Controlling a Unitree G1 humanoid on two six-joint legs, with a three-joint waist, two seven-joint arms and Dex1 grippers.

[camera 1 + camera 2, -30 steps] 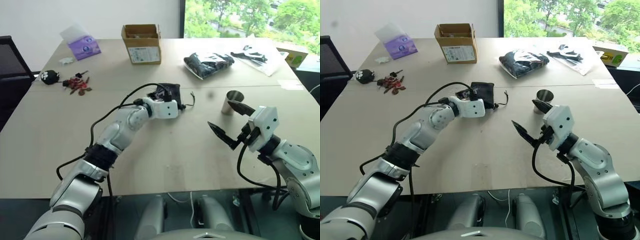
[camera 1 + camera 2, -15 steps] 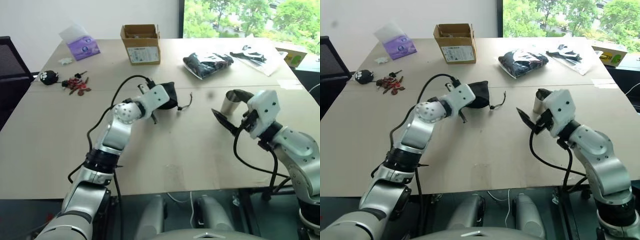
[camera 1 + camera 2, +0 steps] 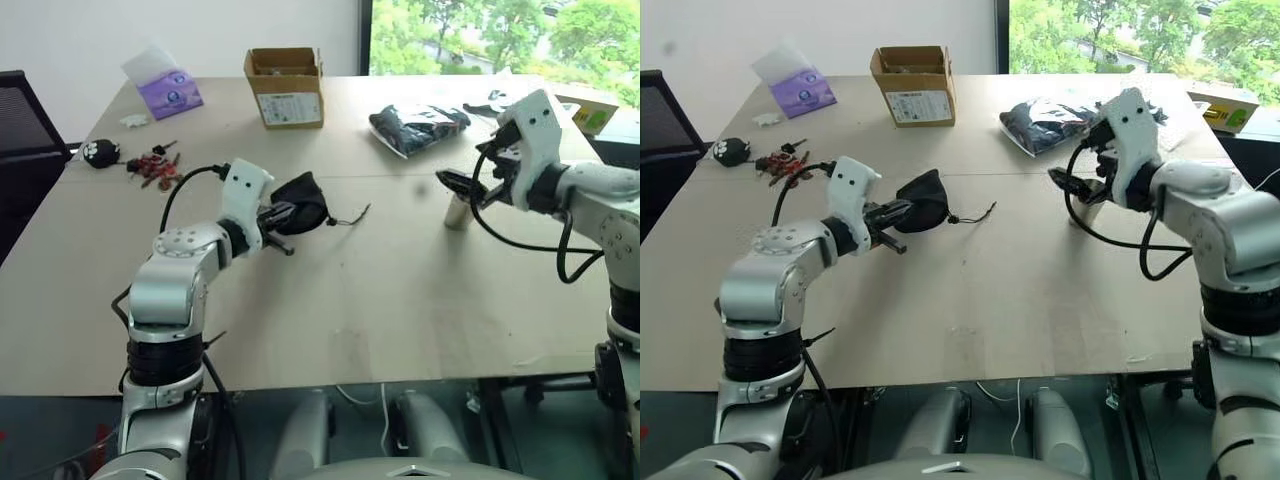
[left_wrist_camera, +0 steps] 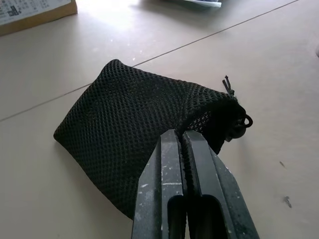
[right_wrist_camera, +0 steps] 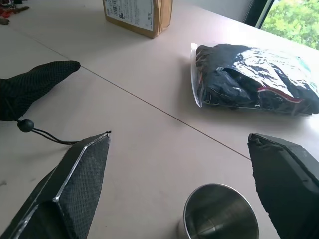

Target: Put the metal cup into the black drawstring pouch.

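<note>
My left gripper (image 4: pixel 184 142) is shut on the black drawstring pouch (image 3: pixel 302 210), a mesh bag pinched near its gathered mouth. Its cord (image 3: pixel 348 217) trails to the right over the table. The metal cup (image 5: pixel 220 215) stands upright on the table at the right, mouth up and empty. In the head views the cup (image 3: pixel 457 213) is partly hidden behind my right gripper (image 3: pixel 468 188). That gripper hangs open just above the cup, one finger on either side and nothing between them.
At the back of the table (image 3: pixel 380 290) stand a cardboard box (image 3: pixel 285 85) and a purple tissue pack (image 3: pixel 165 92). A clear bag of black items (image 3: pixel 418 128) lies behind the cup. A small black plush toy (image 3: pixel 98 152) and red bits (image 3: pixel 155 170) lie at the left.
My left gripper has shut on the pouch, rolled, and drawn it to the left. My right gripper has risen and gone forward from the near side of the cup to above it.
</note>
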